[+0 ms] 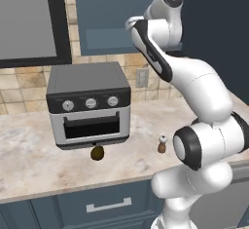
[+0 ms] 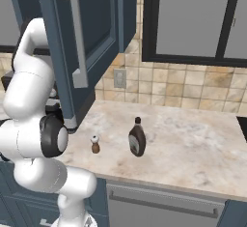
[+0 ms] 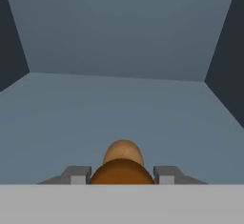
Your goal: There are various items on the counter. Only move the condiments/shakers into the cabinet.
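Brown-topped shaker clamped in your gripper, inside cabinet above shelf floor | handling: likely light, rigid, smooth wood; hold mid-body | white-topped shaker, syrup bottle on counter

Marbled stone counter; wooden shaker

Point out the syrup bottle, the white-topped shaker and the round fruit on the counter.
syrup bottle (image 2: pixel 137 141): right base view, on its labelled body.
white-topped shaker (image 1: pixel 162 144): left base view, on its wooden body.
round fruit (image 1: pixel 97 153): left base view, on its middle, just before the toaster oven.
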